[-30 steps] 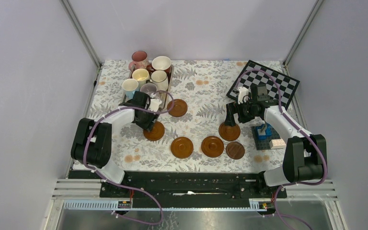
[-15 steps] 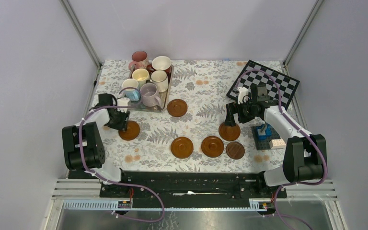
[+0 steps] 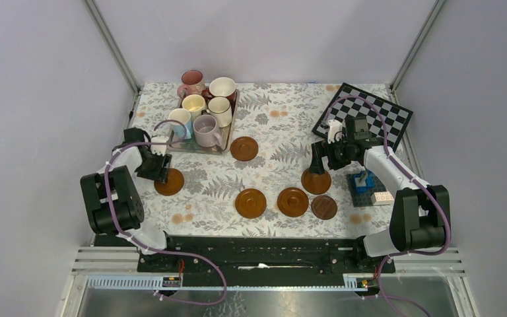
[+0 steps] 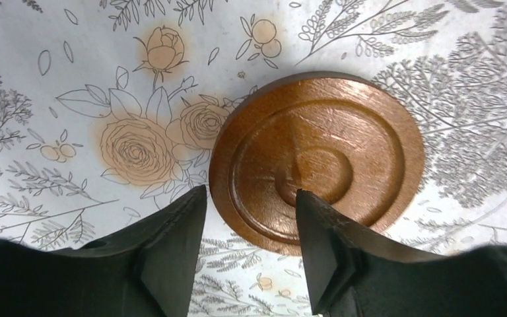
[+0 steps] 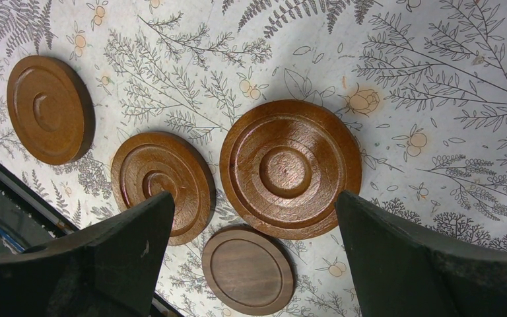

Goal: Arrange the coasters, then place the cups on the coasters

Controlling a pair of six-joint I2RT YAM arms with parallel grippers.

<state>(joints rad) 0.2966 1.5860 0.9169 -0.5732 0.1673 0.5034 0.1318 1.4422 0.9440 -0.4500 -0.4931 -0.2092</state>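
Several brown coasters lie on the floral cloth: one at the left (image 3: 169, 182), one by the tray (image 3: 244, 148), two in front (image 3: 250, 203) (image 3: 292, 201), one at the right (image 3: 316, 181) and a darker, smaller one (image 3: 324, 207). My left gripper (image 3: 157, 172) stands open over the left coaster (image 4: 317, 158), one finger beside its rim, the other above its disc. My right gripper (image 3: 317, 165) hangs open above the right coaster (image 5: 290, 168). Several cups (image 3: 206, 129) stand together on the tray.
The silver tray (image 3: 198, 150) sits at the back left. A chessboard (image 3: 363, 115) lies at the back right. Blue bricks (image 3: 364, 181) and a white brick (image 3: 383, 197) sit beside the right arm.
My left gripper slid one coaster leftwards across the cloth, and its jaws have widened. The right arm has not moved.
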